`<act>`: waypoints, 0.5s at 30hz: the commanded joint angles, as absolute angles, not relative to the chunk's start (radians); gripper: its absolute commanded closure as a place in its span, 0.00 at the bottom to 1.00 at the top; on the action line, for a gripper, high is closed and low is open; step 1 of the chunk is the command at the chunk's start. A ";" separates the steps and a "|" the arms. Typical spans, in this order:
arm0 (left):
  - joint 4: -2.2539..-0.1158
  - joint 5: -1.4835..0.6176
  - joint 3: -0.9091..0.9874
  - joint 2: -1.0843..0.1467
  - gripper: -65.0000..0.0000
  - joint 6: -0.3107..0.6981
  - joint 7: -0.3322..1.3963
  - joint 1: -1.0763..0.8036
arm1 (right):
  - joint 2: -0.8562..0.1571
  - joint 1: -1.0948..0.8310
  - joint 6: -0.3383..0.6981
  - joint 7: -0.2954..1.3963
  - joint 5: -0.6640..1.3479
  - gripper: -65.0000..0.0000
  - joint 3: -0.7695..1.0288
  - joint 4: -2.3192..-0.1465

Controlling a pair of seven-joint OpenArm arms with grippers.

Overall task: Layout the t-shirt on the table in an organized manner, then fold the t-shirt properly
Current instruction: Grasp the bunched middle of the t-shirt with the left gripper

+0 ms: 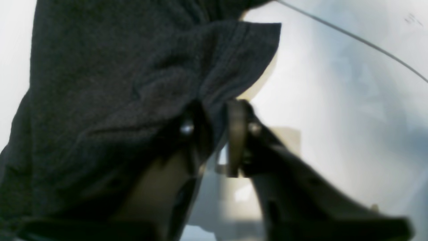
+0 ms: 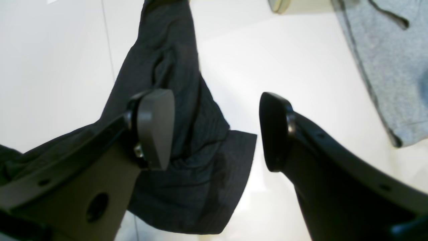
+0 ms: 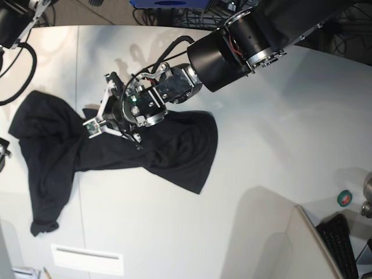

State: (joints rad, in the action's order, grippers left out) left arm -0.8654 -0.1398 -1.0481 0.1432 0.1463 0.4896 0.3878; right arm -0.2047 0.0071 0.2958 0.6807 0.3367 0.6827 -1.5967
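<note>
Left gripper is closing over the crumpled black cloth t-shirt; right gripper hangs above it, jaws apart, holding nothing.

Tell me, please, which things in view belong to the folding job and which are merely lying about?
For the job:
- t-shirt, crumpled
- table beneath it
- left gripper, closing over the shirt's cloth
- right gripper, open, holding nothing

Lying about:
- grey garment at the table's side
- white plate near the front edge
- keyboard
</note>
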 commanded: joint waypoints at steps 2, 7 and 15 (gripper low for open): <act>-0.903 -0.142 -1.044 0.157 1.00 0.140 0.479 0.409 | -0.223 0.022 0.295 0.656 0.348 0.41 0.687 -1.612; -1.015 -0.143 -1.032 0.157 1.00 0.139 0.562 0.401 | -0.223 0.022 0.295 0.656 0.348 0.41 0.687 -1.610; -1.231 -0.133 -0.751 0.157 1.00 0.139 0.705 0.383 | -0.223 0.022 0.295 0.656 0.348 0.41 0.679 -1.610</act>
State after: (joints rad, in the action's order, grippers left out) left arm -1.2118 -0.1322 -0.7498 0.1398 0.1417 0.7197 0.3618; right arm -0.2035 0.0071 0.2962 0.6811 0.3393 0.6758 -1.5959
